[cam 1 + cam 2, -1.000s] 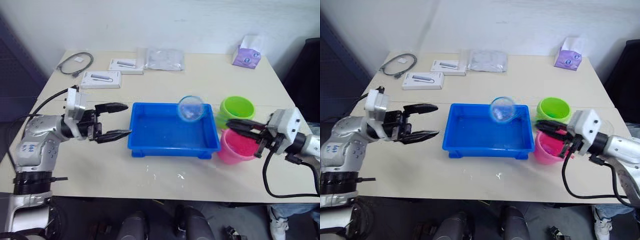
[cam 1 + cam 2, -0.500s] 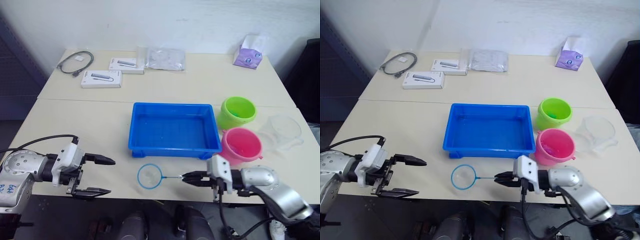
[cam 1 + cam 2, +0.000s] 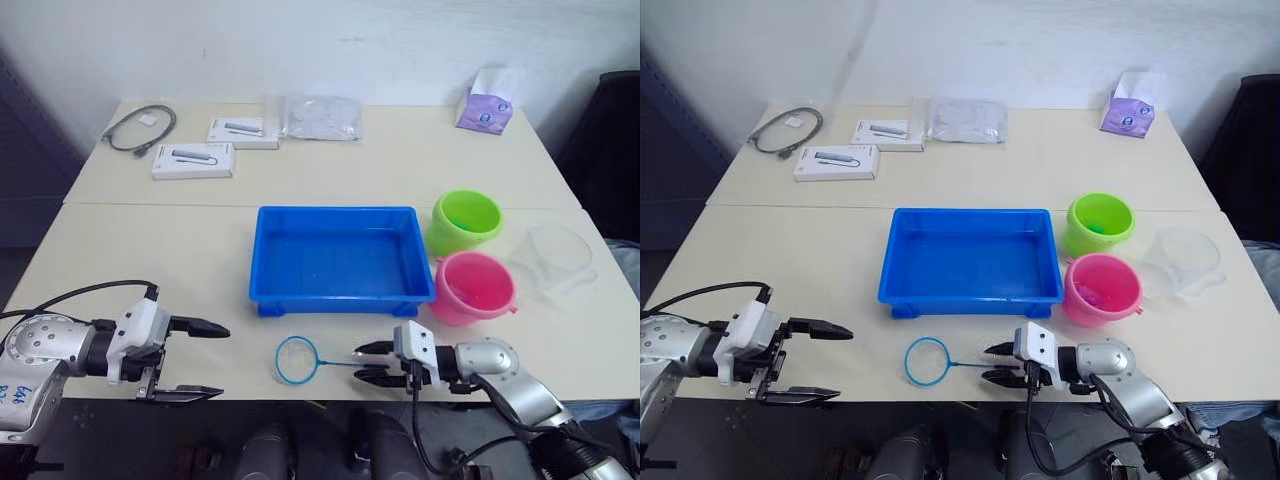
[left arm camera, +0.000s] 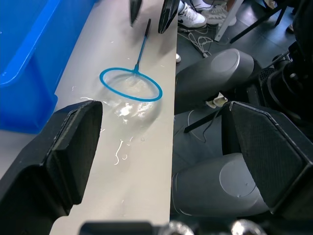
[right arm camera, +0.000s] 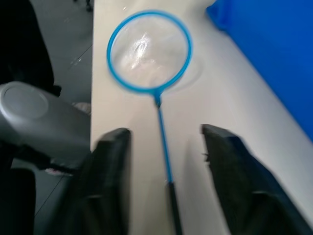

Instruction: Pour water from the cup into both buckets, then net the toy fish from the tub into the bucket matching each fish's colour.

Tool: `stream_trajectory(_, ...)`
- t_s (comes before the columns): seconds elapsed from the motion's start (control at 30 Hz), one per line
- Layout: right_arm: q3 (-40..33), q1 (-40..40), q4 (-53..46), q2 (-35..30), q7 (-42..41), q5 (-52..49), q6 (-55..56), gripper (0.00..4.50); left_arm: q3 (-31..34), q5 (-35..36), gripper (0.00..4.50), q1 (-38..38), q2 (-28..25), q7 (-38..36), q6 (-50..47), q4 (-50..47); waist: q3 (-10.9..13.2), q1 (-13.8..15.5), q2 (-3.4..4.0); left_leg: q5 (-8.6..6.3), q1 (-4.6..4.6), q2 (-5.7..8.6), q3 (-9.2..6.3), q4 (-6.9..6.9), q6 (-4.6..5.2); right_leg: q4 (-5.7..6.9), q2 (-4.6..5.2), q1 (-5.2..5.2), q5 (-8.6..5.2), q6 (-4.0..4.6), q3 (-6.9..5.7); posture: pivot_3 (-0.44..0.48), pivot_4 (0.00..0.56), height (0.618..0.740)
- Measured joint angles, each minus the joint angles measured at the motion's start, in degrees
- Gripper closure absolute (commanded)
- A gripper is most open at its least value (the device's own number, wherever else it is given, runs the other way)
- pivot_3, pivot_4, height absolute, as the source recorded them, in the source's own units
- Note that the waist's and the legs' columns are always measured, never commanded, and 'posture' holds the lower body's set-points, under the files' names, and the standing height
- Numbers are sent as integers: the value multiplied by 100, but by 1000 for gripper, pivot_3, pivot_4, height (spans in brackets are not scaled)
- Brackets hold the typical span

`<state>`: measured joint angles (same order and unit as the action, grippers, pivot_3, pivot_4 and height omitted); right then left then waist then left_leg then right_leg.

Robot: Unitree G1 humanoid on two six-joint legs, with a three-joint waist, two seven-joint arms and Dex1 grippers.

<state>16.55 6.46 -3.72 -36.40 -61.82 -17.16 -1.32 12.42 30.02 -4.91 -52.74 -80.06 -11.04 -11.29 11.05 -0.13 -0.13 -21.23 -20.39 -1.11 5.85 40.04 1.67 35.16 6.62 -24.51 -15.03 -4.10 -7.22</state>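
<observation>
The net (image 3: 297, 359) lies flat on the table in front of the blue tub (image 3: 340, 212), its blue hoop (image 5: 149, 50) to my left and its thin handle (image 5: 164, 142) pointing at my right gripper (image 3: 362, 362). That gripper is open, with the handle's end lying between its fingers (image 5: 112, 176) and neither one touching it. My left gripper (image 3: 215, 362) hangs wide open and empty at the table's front left edge. The green bucket (image 3: 467, 220) and pink bucket (image 3: 477, 287) stand right of the tub. The clear cup (image 3: 558, 258) stands further right. I can make out no toy fish in the tub.
At the back of the table lie two white boxes (image 3: 193, 160), a coiled cable (image 3: 140, 125), a clear plastic bag (image 3: 320, 117) and a purple tissue pack (image 3: 483, 108). Both grippers sit near the table's front edge (image 3: 300, 398).
A second ago my right gripper held the net over the tub. It has since brought it down to the table front and opened off the handle. My left gripper dropped from beside the tub.
</observation>
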Motion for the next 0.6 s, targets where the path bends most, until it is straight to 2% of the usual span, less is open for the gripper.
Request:
stream_trajectory(0.03, -122, -88, -192, -85, -4, -49, -25, 28, 0, -2, 0, -36, -27, -3, -24, 2, 0, 1, 0, -1, 0, -1, -1, -1, -2, -1, 0, -1, -1, 1, 0, 0, 150, 740)
stream_trajectory(0.17, -732, -713, -1085, -555, -115, -436, -129, 28, 115, -53, 0, -131, -64, 60, 24, 88, 3, 34, 6, -4, -1, -2, -5, -4, -4, -6, 1, 1, -1, 2, -3, 0, 150, 740)
stream_trajectory(0.33, -2125, -2021, -2307, -1172, -505, -1416, -136, 28, 531, -309, 0, -338, -62, 271, 393, 548, 2, 76, 4, -11, 8, -4, -3, -5, 1, -9, -1, 10, -1, 2, -2, 0, 150, 740)
stream_trajectory(0.4, -2851, -2447, -2280, -1168, -562, -1349, 227, 28, 665, -464, 0, -423, 4, 427, 649, 887, 2, 77, 4, -19, 10, -5, 5, -4, 6, -7, -1, 9, -1, 2, 4, 0, 150, 740)
stream_trajectory(0.47, -3821, -2758, -1826, -1235, -837, -1286, 725, 28, 795, -770, 0, -538, 64, 730, 976, 1416, 3, 84, 5, -29, 14, -5, 14, -5, 15, -8, -4, 9, -1, 1, 9, 0, 150, 740)
stream_trajectory(0.6, -4756, -2955, -920, -1433, -1549, -1298, 1445, 28, 893, -1089, 0, -535, 226, 1089, 1568, 1911, -5, 97, -10, -39, 16, -6, 19, -4, 25, -10, -2, 10, 0, 0, 15, 0, 150, 740)
